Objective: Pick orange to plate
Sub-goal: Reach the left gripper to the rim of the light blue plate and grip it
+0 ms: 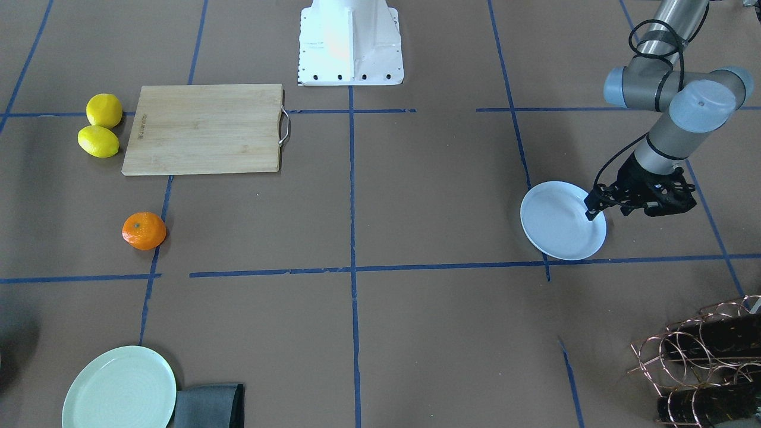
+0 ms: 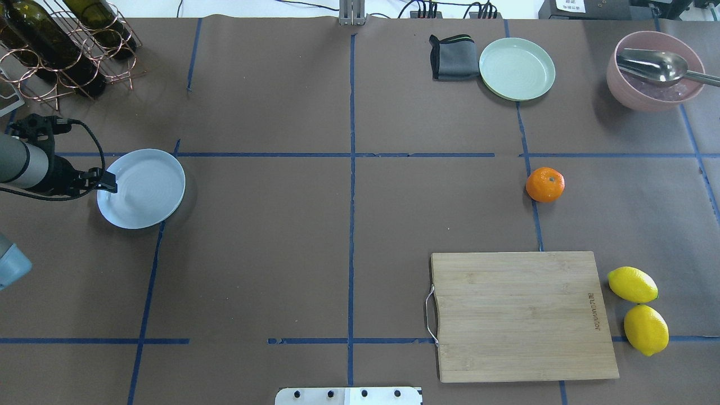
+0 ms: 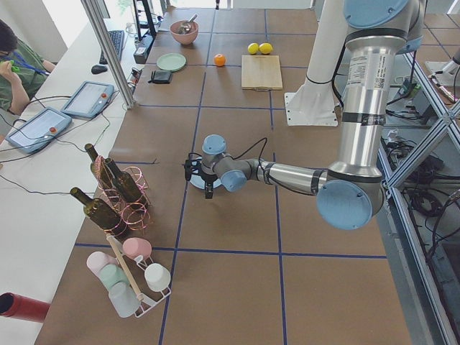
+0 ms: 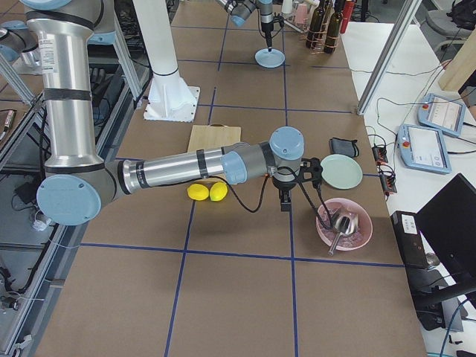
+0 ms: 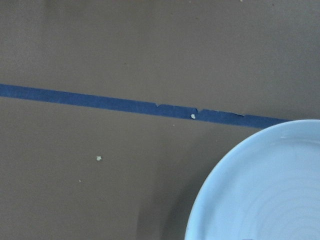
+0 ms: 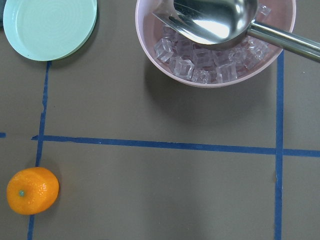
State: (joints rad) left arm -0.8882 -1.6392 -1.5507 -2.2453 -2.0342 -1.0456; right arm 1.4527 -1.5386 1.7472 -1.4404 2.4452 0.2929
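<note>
The orange (image 2: 545,184) lies on the brown table, on a blue tape line right of centre, and also shows in the front view (image 1: 144,230) and at the lower left of the right wrist view (image 6: 32,190). The pale bluish-white plate (image 2: 143,188) sits far off at the table's left side. My left gripper (image 2: 108,184) is at the plate's near-left rim (image 1: 562,220), its fingers still wide open and just starting to close on the edge. The right gripper (image 4: 285,201) hangs above the table between the orange and the bowl. The right view shows it clearly, and it is open.
A wooden cutting board (image 2: 523,315) lies near the robot with two lemons (image 2: 633,284) beside it. At the far edge sit a mint-green plate (image 2: 517,68), a grey cloth (image 2: 450,57) and a pink bowl (image 2: 655,70) holding ice and a ladle. A wine rack (image 2: 62,45) stands at the far left.
</note>
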